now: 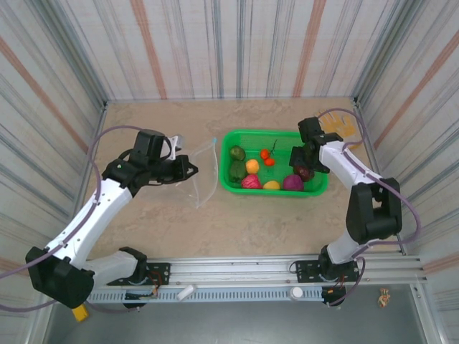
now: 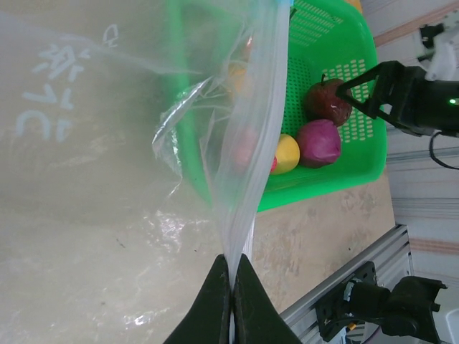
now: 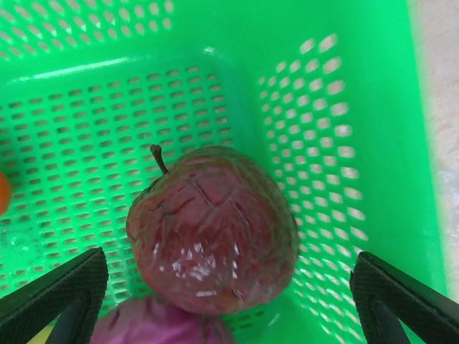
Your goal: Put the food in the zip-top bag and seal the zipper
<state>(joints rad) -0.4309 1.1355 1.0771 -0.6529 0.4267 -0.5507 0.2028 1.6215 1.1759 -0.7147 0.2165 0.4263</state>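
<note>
Two grippers, two states. My left gripper (image 2: 232, 266) is pinched together on the rim of the zip-top bag (image 2: 107, 179), at the zipper (image 2: 242, 208). The bag is held up, crinkled, just left of the green basket (image 1: 316, 188). My right gripper (image 3: 229, 272) hovers inside the basket, fingers spread wide on either side of a dark red fruit (image 3: 215, 229), clear of it. A purple fruit (image 3: 165, 326) touches that fruit; the other food (image 1: 252, 166) lies in the basket
</note>
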